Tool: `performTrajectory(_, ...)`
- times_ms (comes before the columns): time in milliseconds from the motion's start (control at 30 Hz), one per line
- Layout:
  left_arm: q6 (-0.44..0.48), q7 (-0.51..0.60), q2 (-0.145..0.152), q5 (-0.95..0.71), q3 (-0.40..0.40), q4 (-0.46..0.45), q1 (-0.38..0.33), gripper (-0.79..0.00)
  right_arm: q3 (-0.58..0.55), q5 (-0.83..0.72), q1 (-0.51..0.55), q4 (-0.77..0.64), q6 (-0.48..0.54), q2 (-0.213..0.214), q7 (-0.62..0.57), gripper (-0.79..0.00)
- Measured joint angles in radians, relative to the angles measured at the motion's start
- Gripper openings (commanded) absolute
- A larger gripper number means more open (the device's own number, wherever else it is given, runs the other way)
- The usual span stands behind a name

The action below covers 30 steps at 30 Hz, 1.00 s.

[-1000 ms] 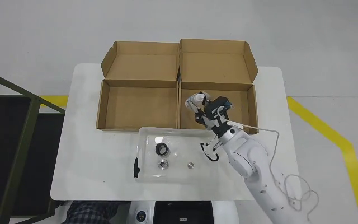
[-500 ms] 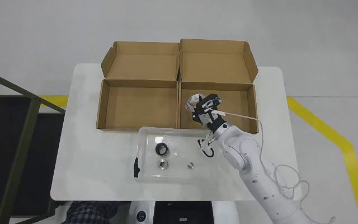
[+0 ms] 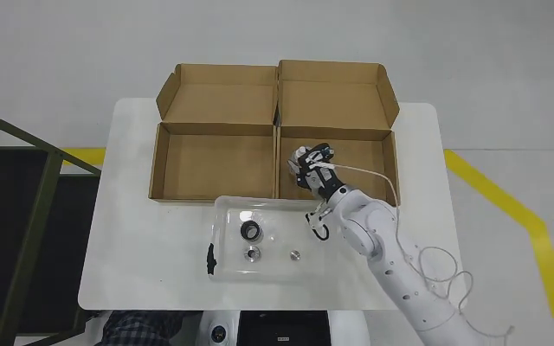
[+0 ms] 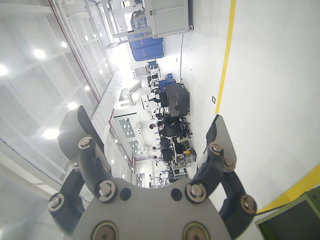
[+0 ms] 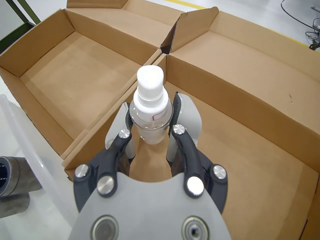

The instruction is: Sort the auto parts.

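Now, my right gripper point(image 5: 152, 119): clamped on the clear body of a small bottle point(image 5: 150, 93), one finger on each side.
Bottle: white cap pointing up. I hold it over the left part of the right box point(image 3: 372, 169), just beside the wall next to the left box point(image 3: 212, 164).
Boxes: open cardboard, side by side and touching, lids folded back on the far side.
Clear tray point(image 3: 227, 270): on the worktop point(image 3: 147, 251), just near of the boxes. It holds a black ring point(image 3: 251, 231), a metal part point(image 3: 251, 253) and a smaller metal part point(image 3: 295, 254).
Black piece point(image 3: 209, 258): at the tray's left rim. I cannot tell whether it is inside or outside.
My left gripper point(image 4: 150, 126): fingers apart, nothing between them.
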<state>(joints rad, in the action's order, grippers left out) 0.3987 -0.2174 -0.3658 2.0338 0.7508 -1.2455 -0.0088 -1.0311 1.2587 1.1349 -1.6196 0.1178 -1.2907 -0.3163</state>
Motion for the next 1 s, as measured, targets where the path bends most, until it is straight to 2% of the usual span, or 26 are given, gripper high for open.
performTrajectory(33,0.0,0.0,0.0,0.0,0.0,0.0,0.0,0.0,0.002,0.004,-0.002,0.003,-0.002,-0.001,-0.001,-0.576)
performTrajectory(100,0.0,0.0,0.0,0.0,0.0,0.0,0.0,0.0,0.004,0.007,-0.004,0.008,-0.004,-0.003,-0.003,-0.4)
performTrajectory(133,0.0,0.0,0.0,0.0,0.0,0.0,0.0,0.0,0.005,0.006,-0.004,0.01,-0.004,-0.003,-0.003,-0.132)
performTrajectory(167,0.0,0.0,0.0,0.0,0.0,0.0,0.0,0.0,0.006,0.005,-0.003,0.011,-0.002,-0.004,-0.004,0.0)
performTrajectory(433,0.0,0.0,0.0,0.0,0.0,0.0,0.0,0.0,-0.007,0.01,0.021,-0.027,0.009,-0.003,-0.018,0.0)
performTrajectory(633,0.0,0.0,0.0,0.0,0.0,0.0,0.0,0.0,-0.05,0.039,0.073,-0.151,0.037,0.009,-0.03,0.0)
performTrajectory(867,0.0,0.0,0.0,0.0,0.0,0.0,0.0,0.0,-0.095,0.134,0.167,-0.363,0.142,0.033,-0.14,0.0)
performTrajectory(1000,0.0,0.0,0.0,0.0,0.0,0.0,0.0,0.0,-0.11,0.046,0.232,-0.443,0.268,0.044,-0.148,0.0)
